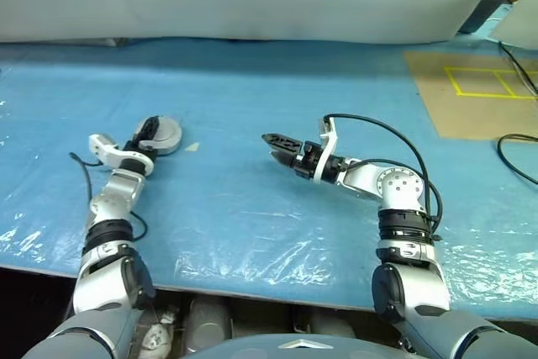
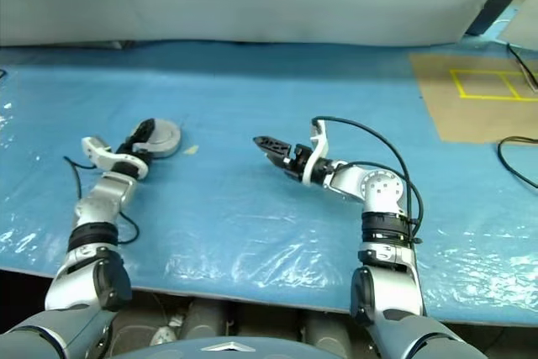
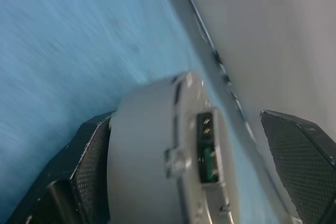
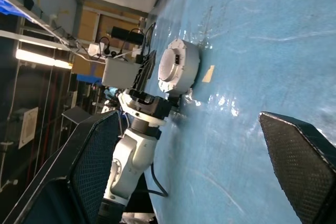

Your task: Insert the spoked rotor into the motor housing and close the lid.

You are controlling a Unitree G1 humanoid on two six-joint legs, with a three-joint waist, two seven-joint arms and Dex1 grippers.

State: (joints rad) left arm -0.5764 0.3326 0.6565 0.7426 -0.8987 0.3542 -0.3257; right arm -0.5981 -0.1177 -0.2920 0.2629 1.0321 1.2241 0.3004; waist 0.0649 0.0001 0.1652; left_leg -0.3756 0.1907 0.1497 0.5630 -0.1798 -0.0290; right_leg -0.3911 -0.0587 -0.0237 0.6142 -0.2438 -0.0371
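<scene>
Your left hand [image 1: 150,134] is spread around the closed housing [image 1: 161,134] on the tabletop [image 1: 252,208]; back it straight off. Right hand [image 1: 277,145] hovers spread, holding nothing.

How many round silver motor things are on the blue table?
1. The closed motor housing sits on the blue table cover, at the robot's left, between the left gripper fingers. None looks hidden.

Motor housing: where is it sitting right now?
The motor housing sits closed on the blue table, on the robot's left, between the open left claw's fingers, beside a small tape scrap.
</scene>
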